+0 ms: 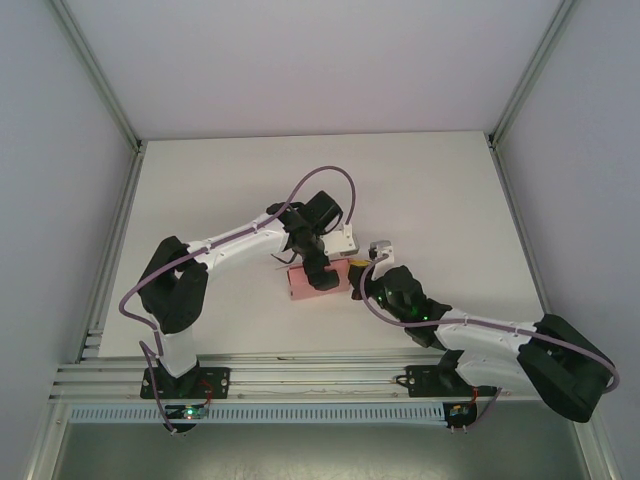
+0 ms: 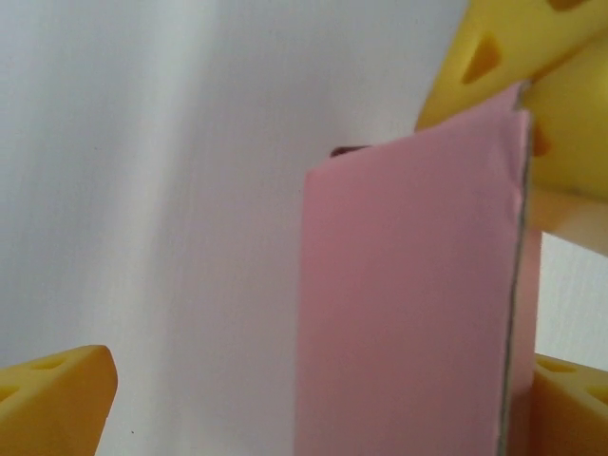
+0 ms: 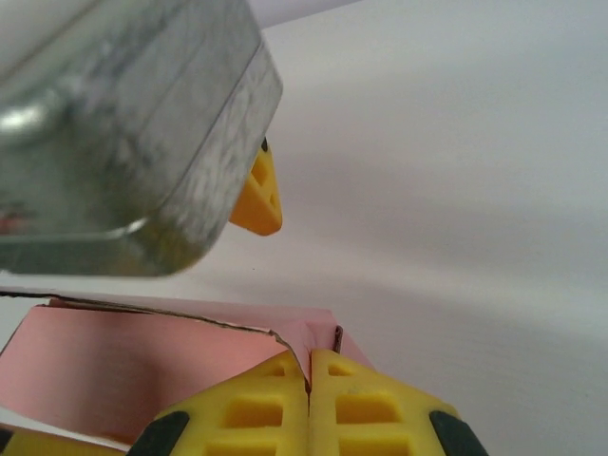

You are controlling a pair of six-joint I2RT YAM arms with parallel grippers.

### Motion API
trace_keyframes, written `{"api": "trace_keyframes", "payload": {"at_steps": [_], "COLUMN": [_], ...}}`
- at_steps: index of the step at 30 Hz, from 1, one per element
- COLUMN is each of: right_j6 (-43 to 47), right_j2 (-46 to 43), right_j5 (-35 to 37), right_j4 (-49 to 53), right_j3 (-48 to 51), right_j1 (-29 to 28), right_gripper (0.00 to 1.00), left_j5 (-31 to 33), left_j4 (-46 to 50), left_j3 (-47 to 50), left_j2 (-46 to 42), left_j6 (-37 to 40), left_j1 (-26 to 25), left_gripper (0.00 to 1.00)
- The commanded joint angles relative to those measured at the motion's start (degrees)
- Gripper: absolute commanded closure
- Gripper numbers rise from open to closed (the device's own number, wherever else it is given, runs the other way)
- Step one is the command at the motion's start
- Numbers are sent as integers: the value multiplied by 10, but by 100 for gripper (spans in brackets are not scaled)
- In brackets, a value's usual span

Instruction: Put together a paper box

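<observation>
Paper box (image 1: pixel 312 283) at centre of counter (image 1: pixel 220 200): right claw (image 3: pixel 309 385) clamped on its edge, left claw (image 1: pixel 318 266) apart around 1 raised panel (panel hugging 1 finger). Anchor with the right pinch, close left slowly and square so the crease doesn't crumple.

paper box (image 1: pixel 300 287) on table (image 1: pixel 200 190), left tool (image 1: pixel 320 274) over its middle, right tool (image 1: pixel 354 283) at its right end

I'm looking into a robotics lab cell: a bare white table (image 1: pixel 420 190) boxed in by plain white panels (image 1: pixel 50 150), with slotted aluminium rails (image 1: pixel 300 378) along its near edge
</observation>
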State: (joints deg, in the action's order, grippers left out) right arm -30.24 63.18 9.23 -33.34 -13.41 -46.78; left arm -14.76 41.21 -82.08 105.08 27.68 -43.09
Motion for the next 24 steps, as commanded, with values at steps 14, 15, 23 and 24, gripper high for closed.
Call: {"api": "trace_keyframes", "payload": {"at_steps": [14,15,23,24], "right_j6": [-80,-85,-83,-83], "right_j2": [13,15,46,47], "right_j5": [83,87,80,76], "right_j4": [286,289,345,348], "right_j3": [-64,-67,-125,-129], "right_j1": [-38,-40,-45,-46], "right_gripper": [100,100,100,100], "left_j5": [59,82,167,197], "left_j4": [-122,-127,-150,-148], "left_j3": [97,112,284,299], "left_j2": [-175,-192,-380,-399], "left_j6": [-163,-190,-364,-383], "left_j1": [-6,-5,-5,-4], "left_gripper": [0,0,11,12]}}
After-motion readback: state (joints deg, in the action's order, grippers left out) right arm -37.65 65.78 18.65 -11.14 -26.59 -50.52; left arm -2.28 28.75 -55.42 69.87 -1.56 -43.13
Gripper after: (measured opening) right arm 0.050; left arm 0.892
